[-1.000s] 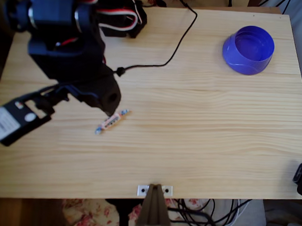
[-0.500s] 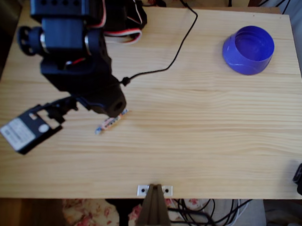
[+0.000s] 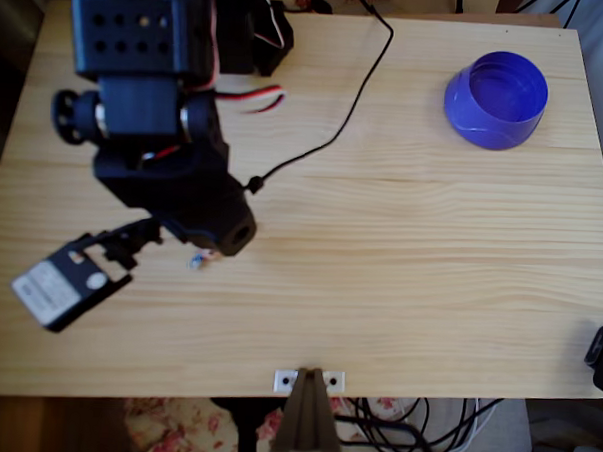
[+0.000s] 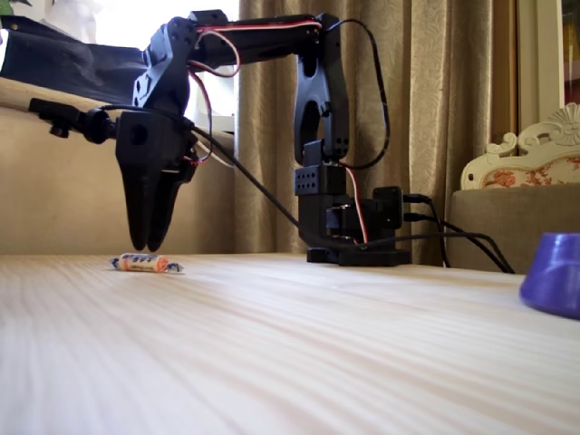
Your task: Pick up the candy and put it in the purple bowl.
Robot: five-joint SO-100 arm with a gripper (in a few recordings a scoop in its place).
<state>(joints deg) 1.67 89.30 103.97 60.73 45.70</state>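
Shifted since a second ago: black arm swung lower in the overhead view, now covering most of the candy [image 3: 196, 261], with just one bluish twisted end peeking out at the lower left of the arm's dark housing. Earlier, whole wrapper visible, lying diagonally just beside the arm tip. Candy itself apparently unmoved on the tabletop [image 3: 399, 280]. Nearest the fixed camera, pale wood grain, blurred in the foreground. Farther back at the left of the fixed view, candy [image 4: 146, 264] lying flat on the tabletop [image 4: 299, 353], orange-pink wrapper with dark marks, twisted ends pointing left and right. Directly above it, end effector [image 4: 149, 243] pointing straight down, tips hovering just over the sweet and not touching it; fingers holding nothing. Whether fully closed, hard to tell from this side-on angle. Off to the right edge of the fixed view, purple bowl [image 4: 555, 285] partly cut off by the frame, standing on the tabletop well apart from the candy. Seen from overhead, purple bowl [image 3: 495, 98] near the upper right corner, upright, open side up. Beyond, arm base [image 4: 349, 217] near the far edge of the tabletop, red, white and black wires looping along the arm, beige curtains [image 4: 435, 109] behind.
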